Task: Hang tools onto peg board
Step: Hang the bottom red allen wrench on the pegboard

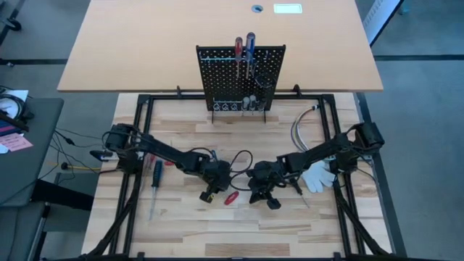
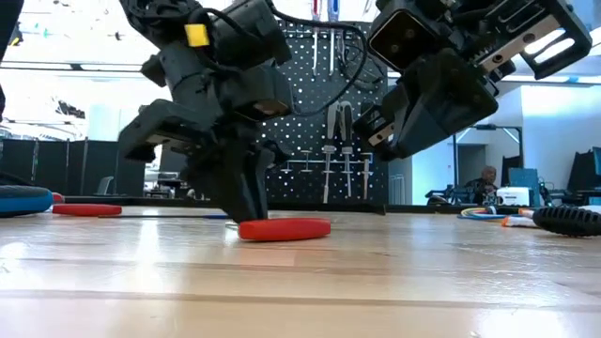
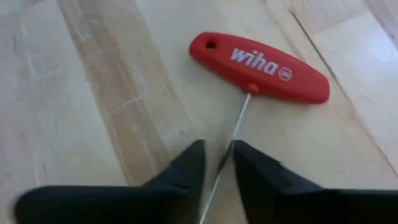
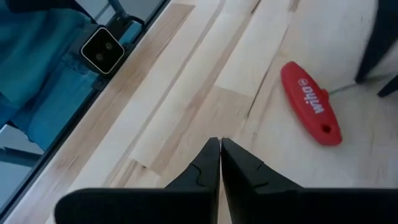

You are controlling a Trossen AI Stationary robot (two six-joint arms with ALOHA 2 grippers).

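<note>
Just btw. left fingers (image 3: 186, 168): T-handle driver (image 3: 260, 67) shaft.

Red T-handle driver (image 3: 260, 67) lies flat mid-table; peg board (image 1: 241, 78) upright holds screwdrivers (image 1: 244, 54).

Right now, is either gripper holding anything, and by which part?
The left gripper has its fingers around the thin metal shaft of the red T-handle tool, which lies on the table; a firm grip cannot be told. The right gripper is shut, empty.

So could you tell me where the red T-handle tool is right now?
In the high view the red T-handle tool lies mid-table, between the left gripper and right gripper.
</note>
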